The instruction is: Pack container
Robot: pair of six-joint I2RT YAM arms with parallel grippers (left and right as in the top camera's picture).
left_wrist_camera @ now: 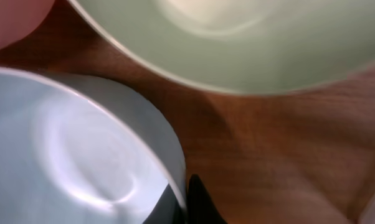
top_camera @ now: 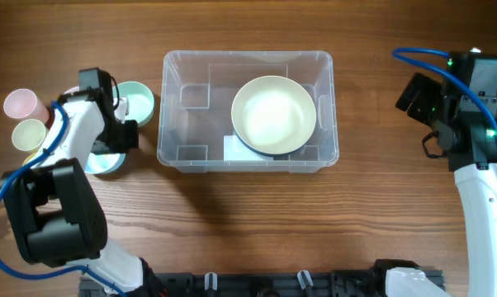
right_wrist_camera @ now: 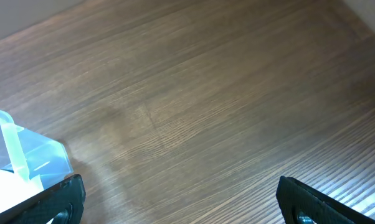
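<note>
**Progress:** partial. One bowl is packed. In my judgement, three bowls and three cups on the left are yet to go in.

**Nearest the robot, left side:** a pale blue bowl (top_camera: pixel 106 163) sits on the wood-grain table (top_camera: pixel 248 223). It is glossy and round, with a shallow ring in its base. The left gripper (top_camera: pixel 119 134) hangs over its rim. The wrist view shows one dark fingertip (left_wrist_camera: pixel 200 202) just outside that rim and a dark shape inside it. Whether the fingers pinch the rim cannot be told.

**Further back, left:** a pale green cup (top_camera: pixel 29 134), a pink cup (top_camera: pixel 21 103) and a mint bowl (top_camera: pixel 138 102) stand near one another. All are smooth and outside the bin.

**Centre of the table:** the container (top_camera: pixel 182 124) is clear plastic, rectangular with rounded corners and a rimmed edge. It has a white label (top_camera: pixel 234 148) on its base. A large cream bowl (top_camera: pixel 275 114), smooth and matte, lies in its right half. A dark edge shows under the bowl's near rim, and what it is cannot be told.

**Far right:** the right gripper (right_wrist_camera: pixel 181 200) hangs over bare wood, well apart from the bin. Its fingers are spread wide and hold nothing.
</note>
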